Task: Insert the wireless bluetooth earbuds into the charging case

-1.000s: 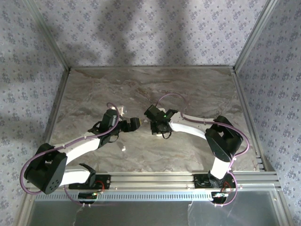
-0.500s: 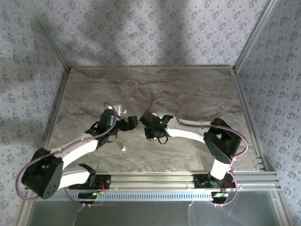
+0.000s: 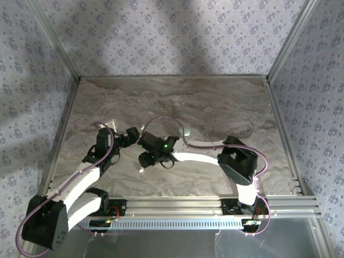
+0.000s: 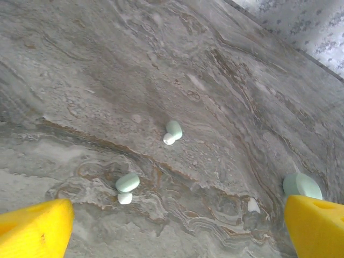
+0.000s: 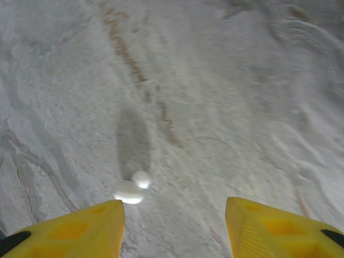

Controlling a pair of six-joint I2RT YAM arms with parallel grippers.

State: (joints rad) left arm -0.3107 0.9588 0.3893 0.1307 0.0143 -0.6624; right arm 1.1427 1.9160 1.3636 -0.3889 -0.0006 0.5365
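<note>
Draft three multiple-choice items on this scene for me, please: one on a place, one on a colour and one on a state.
1. In the left wrist view, where does the smooth pale oval plastic case lie?
A. beside the yellow fingertip at lower right
B. at the picture's centre
C. in the top-left corner

2. What colour are the right tool's fingertips?
A. blue
B. yellow
C. red

3. How does the left tool stand?
A. shut tight
B. shut on the case
C. open, holding nothing

Answers:
1. A: the case peeks out beside that fingertip.
2. B: both tips show yellow in the right wrist view.
3. C: its fingertips stand far apart, gripping nothing.
</note>
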